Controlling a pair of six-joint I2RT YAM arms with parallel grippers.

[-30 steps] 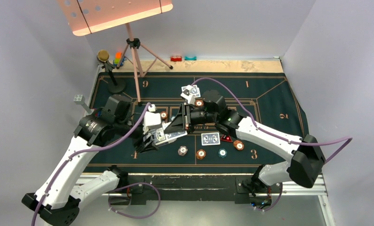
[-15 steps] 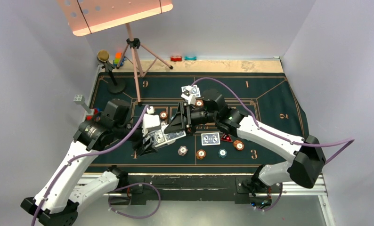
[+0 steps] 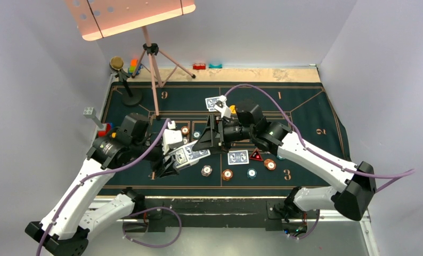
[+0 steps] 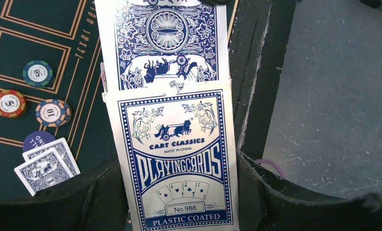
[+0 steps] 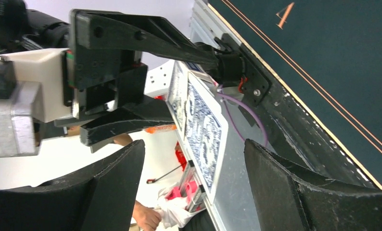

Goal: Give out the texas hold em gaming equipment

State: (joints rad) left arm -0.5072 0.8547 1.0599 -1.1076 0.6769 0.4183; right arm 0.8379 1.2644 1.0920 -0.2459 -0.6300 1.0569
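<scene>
**Top external.** Left gripper (image 3: 173,161): fingers clenched on the card box (image 3: 190,154), held above the mat (image 3: 305,112) left of centre on the worktop. Right gripper (image 3: 208,137): just beside the box, fingers spread, grasping nothing. Already laid out: near pair of cards (image 3: 238,157) by numeral 3; far pair of cards (image 3: 214,102); red triangular marker (image 3: 256,156); row of chips (image 3: 227,174) along the near side. Mat numerals legible: 9, 1, 2, 3. Judged partly done, since most numbered seats carry no cards and dealing remains.

**Left wrist.** Left gripper (image 4: 177,192) grips the card box (image 4: 172,163) by its sides. Box print: "CART CLASSICS", "MADE IN CHINA", "PLAYINGCARDS", "No.988", "PLASTIC COATED". A protruding card (image 4: 165,43) sticks out of the box's open end, back up. On the mat: teal chip (image 4: 37,73) marked 50; orange chip (image 4: 9,103) marked 5; striped chip (image 4: 53,112) marked 10. The blue disc (image 4: 37,141) bears lettering, partly hidden under two cards.

**Right wrist.** Right gripper (image 5: 194,147): fingers (image 5: 112,192) wide apart, with the protruding card (image 5: 203,130) edge-on ahead of them, not pinched. Numeral 4 (image 5: 284,14) shows on the mat.
</scene>
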